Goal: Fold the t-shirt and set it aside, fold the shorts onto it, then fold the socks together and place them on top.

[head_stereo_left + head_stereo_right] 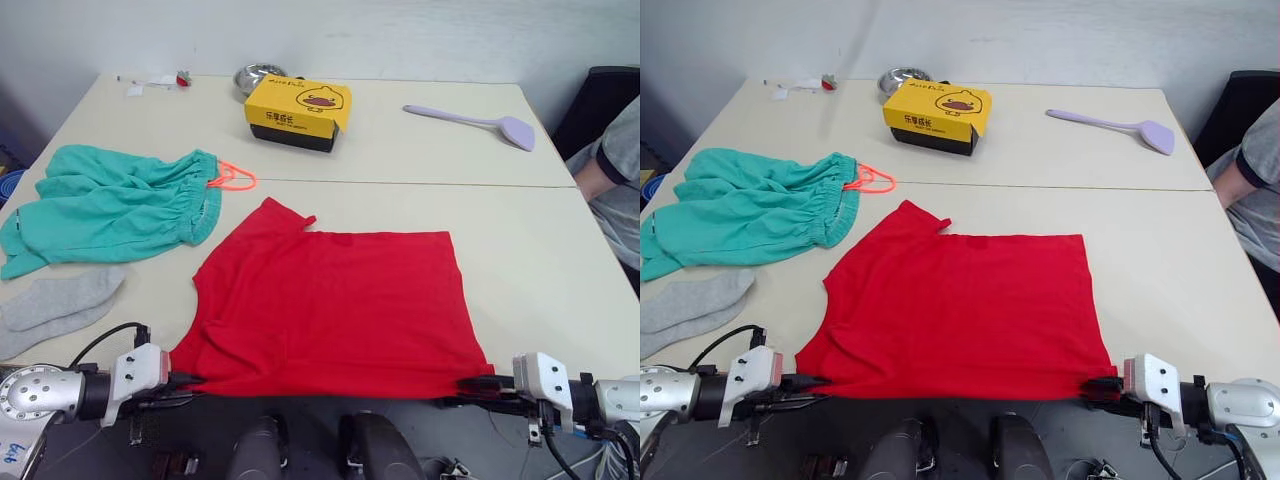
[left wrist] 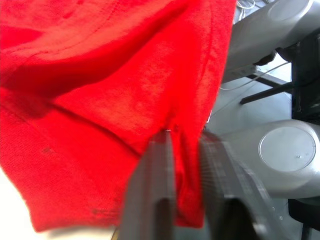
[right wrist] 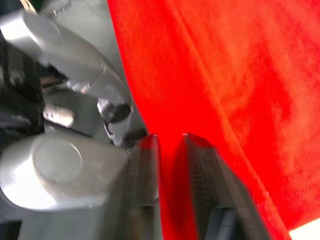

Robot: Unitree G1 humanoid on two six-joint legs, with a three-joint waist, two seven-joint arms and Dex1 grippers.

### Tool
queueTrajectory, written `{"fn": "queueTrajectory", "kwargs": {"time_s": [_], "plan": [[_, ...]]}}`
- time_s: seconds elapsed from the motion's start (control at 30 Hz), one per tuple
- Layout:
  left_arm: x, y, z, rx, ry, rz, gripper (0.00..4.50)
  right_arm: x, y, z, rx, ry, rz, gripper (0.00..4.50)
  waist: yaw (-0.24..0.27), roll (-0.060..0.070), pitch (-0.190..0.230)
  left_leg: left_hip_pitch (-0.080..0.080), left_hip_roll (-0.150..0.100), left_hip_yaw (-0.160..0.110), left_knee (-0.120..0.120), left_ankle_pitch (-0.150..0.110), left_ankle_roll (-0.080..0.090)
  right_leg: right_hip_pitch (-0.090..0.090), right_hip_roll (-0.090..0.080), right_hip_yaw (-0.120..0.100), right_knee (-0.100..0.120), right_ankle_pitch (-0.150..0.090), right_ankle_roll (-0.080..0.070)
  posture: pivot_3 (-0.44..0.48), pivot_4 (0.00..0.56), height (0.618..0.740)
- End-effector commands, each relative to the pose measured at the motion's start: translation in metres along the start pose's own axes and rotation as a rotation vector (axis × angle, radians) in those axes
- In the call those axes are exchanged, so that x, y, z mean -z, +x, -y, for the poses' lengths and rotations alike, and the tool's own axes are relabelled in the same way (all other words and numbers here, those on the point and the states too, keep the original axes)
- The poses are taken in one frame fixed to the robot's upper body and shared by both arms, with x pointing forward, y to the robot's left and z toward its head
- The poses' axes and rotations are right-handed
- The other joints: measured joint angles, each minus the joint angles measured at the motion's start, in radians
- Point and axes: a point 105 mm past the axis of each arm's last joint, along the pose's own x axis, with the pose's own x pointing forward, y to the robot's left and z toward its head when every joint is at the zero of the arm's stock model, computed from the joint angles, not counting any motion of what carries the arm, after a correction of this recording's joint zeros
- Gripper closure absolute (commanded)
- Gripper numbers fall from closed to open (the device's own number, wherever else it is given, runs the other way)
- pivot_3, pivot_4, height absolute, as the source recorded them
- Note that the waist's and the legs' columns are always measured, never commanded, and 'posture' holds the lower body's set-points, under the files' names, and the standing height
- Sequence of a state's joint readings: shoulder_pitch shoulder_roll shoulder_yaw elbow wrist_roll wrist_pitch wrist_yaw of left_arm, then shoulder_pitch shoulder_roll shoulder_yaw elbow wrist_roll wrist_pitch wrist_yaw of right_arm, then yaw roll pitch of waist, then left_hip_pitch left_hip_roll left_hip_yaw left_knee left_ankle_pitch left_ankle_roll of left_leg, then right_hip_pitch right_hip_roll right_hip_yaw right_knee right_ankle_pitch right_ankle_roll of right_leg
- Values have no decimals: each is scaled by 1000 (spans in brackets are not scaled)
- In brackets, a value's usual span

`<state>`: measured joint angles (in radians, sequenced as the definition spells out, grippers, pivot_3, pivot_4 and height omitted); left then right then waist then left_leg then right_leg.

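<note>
The red t-shirt (image 1: 335, 305) is lying spread on the near part of the counter (image 1: 530, 260), its near edge reaching the counter's front edge and one sleeve poking up toward the far left. The left end effector (image 1: 190, 381) is letting go of the shirt's near left corner; in the left wrist view its two fingers (image 2: 155, 185) are standing apart with a strip of red cloth between them. The right end effector (image 1: 462, 384) is letting go of the near right corner in the same way, and in the right wrist view a fold of the shirt's edge is sitting between its fingers (image 3: 145, 175). Both end effectors are sitting low at the counter's front edge, well apart, with the hem running between them.

The teal shorts (image 1: 110, 205) are lying bunched on the left side of the counter, just beside the shirt's far left sleeve, with the orange drawstring (image 1: 233, 178) looping out from the waistband toward the middle. The grey socks (image 1: 55, 305) are lying near the left front, just in front of the shorts. Farther back, a yellow box (image 1: 297, 112) is standing near the counter's middle, with a metal bowl (image 1: 257, 76) behind it and a lilac spatula (image 1: 475, 124) lying to the right. A person's arm in a grey sleeve (image 1: 615, 160) is showing at the right edge.
</note>
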<state>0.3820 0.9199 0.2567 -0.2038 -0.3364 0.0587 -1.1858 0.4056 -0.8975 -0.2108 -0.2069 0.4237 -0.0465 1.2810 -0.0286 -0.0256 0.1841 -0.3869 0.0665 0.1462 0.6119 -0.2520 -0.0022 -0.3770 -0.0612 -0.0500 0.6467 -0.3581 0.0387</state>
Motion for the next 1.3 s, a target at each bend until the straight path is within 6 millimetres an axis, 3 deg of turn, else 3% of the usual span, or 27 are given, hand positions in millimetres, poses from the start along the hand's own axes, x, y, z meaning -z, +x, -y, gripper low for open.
{"fn": "queueTrajectory", "kwargs": {"time_s": [0.03, 0.17, 0.23, 0.27, 0.47, 0.63, 0.77, 0.83, 0.93, 1.07, 1.3], "plan": [[-10, -23, -11, -68, -2, -4, 2158, -17, -13, 0, -9, 8, 23, 2162, 2, 0, 0, 0, 0, 0, 0, 0, 0, 0, 0, 0, 0, 0, 0, 0, 150, 740], [-25, -44, -16, -92, -120, 53, 878, -31, -24, -2, -28, 109, 46, 769, 3, 0, 0, 0, 0, -1, 1, 1, 0, 0, 0, 0, 0, 0, -1, 0, 150, 740], [-38, -52, -28, -143, -161, 121, 243, -35, -28, 2, -25, 174, 38, 64, 1, 0, 0, 0, 0, -1, 1, 1, 1, 1, -1, 0, 0, -1, -2, 0, 150, 740], [-44, -55, -40, -194, -167, 156, 32, -38, -29, 9, -2, 188, 45, 0, 1, -1, 0, 0, 0, -1, 1, 1, 1, 1, -1, 0, -1, -1, -3, 0, 150, 740], [-72, -50, -104, -361, -260, 309, 32, -62, -26, 76, 233, 141, 178, 0, 0, -1, 1, 0, -1, 0, 1, 3, 2, 1, -1, 0, -1, 2, -3, 0, 150, 740], [-94, -18, -143, -340, -278, 304, 32, -71, -14, 126, 311, 207, 169, 0, 1, -1, 2, -4, -1, 1, 2, 6, 6, -3, -1, 0, 2, 4, 1, 0, 150, 740], [-102, 6, -172, -354, -275, 272, 32, -81, 0, 164, 397, 244, 150, 0, -2, -1, 2, -8, -1, 4, 4, 10, -1, -10, 1, 2, 7, 3, 3, 0, 150, 740], [-105, 17, -186, -373, -278, 244, 32, -86, 8, 180, 433, 262, 144, 0, -2, -2, 2, -19, 0, 5, 13, 11, -2, -20, 3, 3, 13, 3, 3, 0, 150, 740], [-110, 28, -205, -436, -273, 211, 32, -91, 20, 196, 449, 258, 114, 0, -2, -2, 3, -20, 1, 5, 18, 11, -2, -21, 4, 3, 16, 3, 3, 0, 150, 740], [-114, 34, -219, -481, -266, 193, 32, -94, 26, 218, 517, 247, 79, 0, -3, -2, 3, -20, 1, 7, 21, 12, -1, -21, 3, 4, 18, 4, 4, 0, 150, 740], [-109, 46, -224, -466, -275, 154, 32, -89, 32, 239, 579, 248, 8, 0, -3, -2, 3, -20, 1, 7, 21, 12, -1, -21, 3, 4, 19, 4, 4, 0, 150, 740]]}}
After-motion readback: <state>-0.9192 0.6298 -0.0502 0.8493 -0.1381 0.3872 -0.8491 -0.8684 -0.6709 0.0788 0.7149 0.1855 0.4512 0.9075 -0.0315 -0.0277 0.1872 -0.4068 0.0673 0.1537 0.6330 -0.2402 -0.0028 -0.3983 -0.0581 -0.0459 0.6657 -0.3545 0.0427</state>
